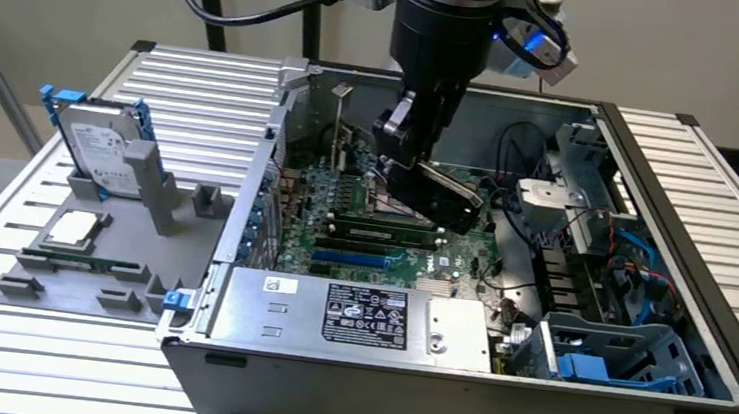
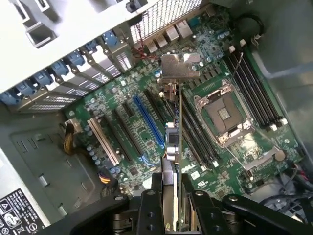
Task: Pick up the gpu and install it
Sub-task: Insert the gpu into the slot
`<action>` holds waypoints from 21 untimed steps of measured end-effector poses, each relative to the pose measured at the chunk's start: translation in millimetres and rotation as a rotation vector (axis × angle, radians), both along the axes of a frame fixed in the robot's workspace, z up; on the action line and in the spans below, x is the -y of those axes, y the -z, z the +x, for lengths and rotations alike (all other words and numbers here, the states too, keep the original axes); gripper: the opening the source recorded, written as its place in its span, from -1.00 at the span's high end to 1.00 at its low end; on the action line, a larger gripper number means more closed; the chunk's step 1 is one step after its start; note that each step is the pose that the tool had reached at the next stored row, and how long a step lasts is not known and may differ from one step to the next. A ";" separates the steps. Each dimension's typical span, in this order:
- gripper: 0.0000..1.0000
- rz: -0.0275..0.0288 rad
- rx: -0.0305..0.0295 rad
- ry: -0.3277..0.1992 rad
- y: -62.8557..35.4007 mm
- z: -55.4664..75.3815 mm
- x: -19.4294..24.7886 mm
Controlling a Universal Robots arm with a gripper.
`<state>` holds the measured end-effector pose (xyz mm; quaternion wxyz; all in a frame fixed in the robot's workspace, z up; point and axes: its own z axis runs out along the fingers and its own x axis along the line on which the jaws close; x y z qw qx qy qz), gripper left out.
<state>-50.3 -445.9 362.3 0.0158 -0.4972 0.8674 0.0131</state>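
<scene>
My gripper (image 1: 405,158) hangs inside the open computer case (image 1: 686,255), shut on the gpu (image 1: 453,200). The card is held on edge, tilted, a little above the green motherboard (image 1: 344,190). In the wrist view the gpu (image 2: 172,127) is seen edge-on, its silver end bracket (image 2: 180,66) pointing toward the case's rear slot wall. My gripper (image 2: 170,188) clamps the card's near end between its black fingers (image 2: 152,196). The card hovers over the memory slots, between the blue slot (image 2: 149,122) and the CPU socket (image 2: 225,115).
On the exterior view's left, a grey fixture (image 1: 134,292) holds a silver hard drive in a blue frame (image 1: 101,143), a CPU (image 1: 73,228) and a memory stick (image 1: 83,264). The power supply (image 1: 360,317) fills the case's near side; cables and a drive cage (image 1: 612,354) crowd its right.
</scene>
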 end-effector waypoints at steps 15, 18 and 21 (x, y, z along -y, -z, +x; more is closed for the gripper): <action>1.00 0.0000 0.0004 -0.274 9.3 0.0 0.0; 1.00 0.0000 0.0004 -0.328 11.7 0.0 0.0; 1.00 0.0002 0.0003 -0.372 15.0 0.0 0.3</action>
